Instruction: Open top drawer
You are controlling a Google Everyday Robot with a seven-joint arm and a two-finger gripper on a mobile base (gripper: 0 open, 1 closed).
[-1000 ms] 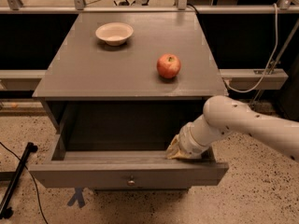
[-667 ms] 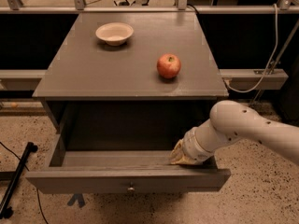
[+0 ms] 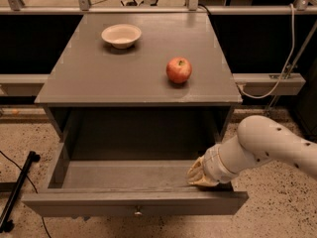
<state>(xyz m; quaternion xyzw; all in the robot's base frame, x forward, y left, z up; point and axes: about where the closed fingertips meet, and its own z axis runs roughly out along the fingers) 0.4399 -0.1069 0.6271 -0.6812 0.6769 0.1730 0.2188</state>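
The top drawer [image 3: 133, 202] is a wide grey wooden drawer pulled far out of the grey cabinet [image 3: 133, 68], its deep box open and empty. A small round metal knob [image 3: 137, 212] sits on its flat front. My gripper [image 3: 198, 175] reaches down at the right end of the drawer, just behind the front panel, on the end of my white arm [image 3: 270, 145]. Its fingertips are in view at the top edge of the drawer front.
A red apple [image 3: 179, 70] and a cream bowl [image 3: 121, 35] rest on the cabinet top. A black stand leg [image 3: 17, 192] lies on the speckled floor at the left. A white cable [image 3: 285, 63] hangs at the right by a rail.
The drawer has slid further out toward the camera, and my gripper and arm have moved with it, down and slightly right.
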